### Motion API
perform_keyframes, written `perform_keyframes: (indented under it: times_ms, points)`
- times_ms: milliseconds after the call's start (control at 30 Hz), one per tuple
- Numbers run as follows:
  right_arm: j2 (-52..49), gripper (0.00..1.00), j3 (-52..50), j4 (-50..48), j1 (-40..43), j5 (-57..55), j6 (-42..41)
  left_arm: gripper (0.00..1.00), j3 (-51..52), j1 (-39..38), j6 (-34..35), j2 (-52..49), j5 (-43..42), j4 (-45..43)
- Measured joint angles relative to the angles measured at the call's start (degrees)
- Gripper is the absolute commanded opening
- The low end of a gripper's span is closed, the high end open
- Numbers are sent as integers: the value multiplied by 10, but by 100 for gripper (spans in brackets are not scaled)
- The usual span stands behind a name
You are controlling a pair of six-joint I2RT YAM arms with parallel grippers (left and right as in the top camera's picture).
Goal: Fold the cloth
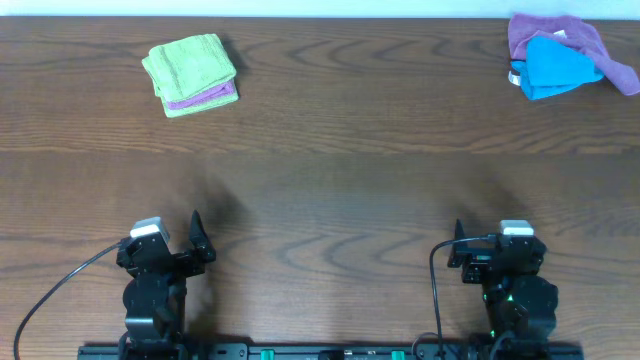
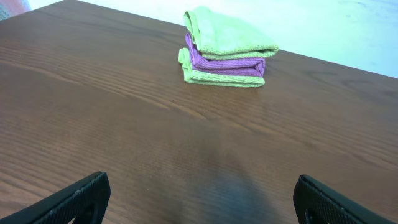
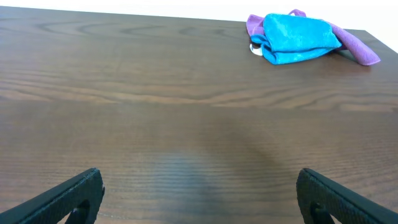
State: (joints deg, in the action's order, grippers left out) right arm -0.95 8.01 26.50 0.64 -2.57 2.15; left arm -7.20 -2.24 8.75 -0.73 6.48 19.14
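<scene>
A: Here's the table (image 1: 330,190), dark wood grain, and the cloth (image 3: 298,38) sits up in the far right corner. It is sky blue, fuzzy and bunched into a rumpled lump.

B: It has company there. A purple cloth (image 1: 575,35) is crumpled behind and under it, touching it, with one end poking out toward the right edge. There's a small white tag (image 3: 255,48) at the blue one's left side.

A: Over toward the far left corner there's a green stack (image 2: 227,46). It is soft terry, folded roughly square, with a purple layer sandwiched between the green ones.

B: It is well apart from the cloth. Between the arms and either pile there is only bare wood.

A: Now the grippers, both down at the near edge. The left gripper (image 2: 202,199) has its black fingers spread wide, one at each side of its wrist view, holding nothing.

B: The right gripper (image 3: 202,196) is the same. Its fingers are splayed far apart over bare wood, touching neither cloth, and the blue one lies well away at the far edge.
</scene>
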Motion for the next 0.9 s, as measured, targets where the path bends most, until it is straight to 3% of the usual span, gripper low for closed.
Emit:
perform_keyframes:
  times_ms: [333, 467, 700, 900]
  points:
    - [0, 99, 0, -5, 0, 0, 0, 95, 0, 0, 0, 0, 0, 0]
    - [0, 99, -3, -75, 0, 21, -25, 96, 0, 0, 0, 0, 0, 0]
    - [2, 99, -3, -284, 0, 166, -173, 95, 0, 0, 0, 0, 0, 0]
    - [3, 99, -4, -426, 0, 333, -348, 96, 0, 0, 0, 0, 0, 0]
